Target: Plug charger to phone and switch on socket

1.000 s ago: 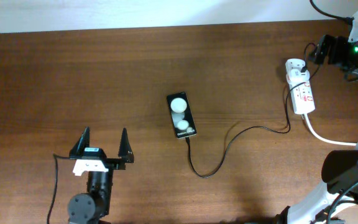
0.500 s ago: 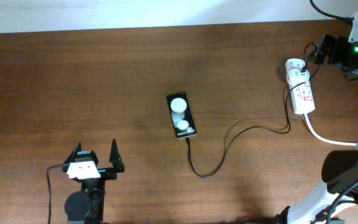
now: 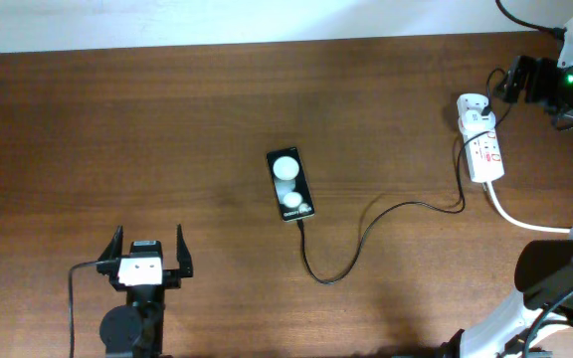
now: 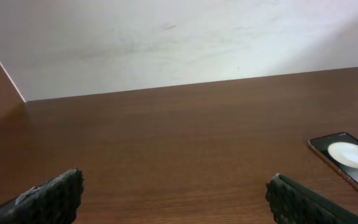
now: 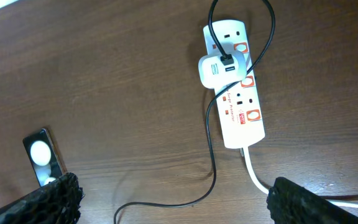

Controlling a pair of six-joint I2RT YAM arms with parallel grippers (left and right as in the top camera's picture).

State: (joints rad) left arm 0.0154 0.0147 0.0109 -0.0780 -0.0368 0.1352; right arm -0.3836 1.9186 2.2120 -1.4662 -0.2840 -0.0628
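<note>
The black phone (image 3: 290, 185) lies flat mid-table, screen up with two white spots; it also shows in the left wrist view (image 4: 348, 159) and the right wrist view (image 5: 42, 155). The thin black charger cable (image 3: 366, 227) meets the phone's near end, loops right and rises to the white adapter (image 3: 474, 105), which is plugged into the white socket strip (image 3: 485, 154). In the right wrist view the adapter (image 5: 219, 70) sits in the strip (image 5: 241, 106). My left gripper (image 3: 148, 254) is open and empty, near the front left. My right gripper (image 3: 506, 82) is open and empty, above and beside the strip's far end.
The strip's thick white cord (image 3: 520, 221) runs off toward the right front, past the right arm's base (image 3: 555, 268). The black cable (image 5: 213, 155) crosses bare wood between phone and strip. A white wall (image 4: 179, 37) stands behind the table's far edge.
My left gripper has drawn back toward the table's front edge and a little left, away from the phone, still open. The right arm, phone, cable and strip have not moved.
</note>
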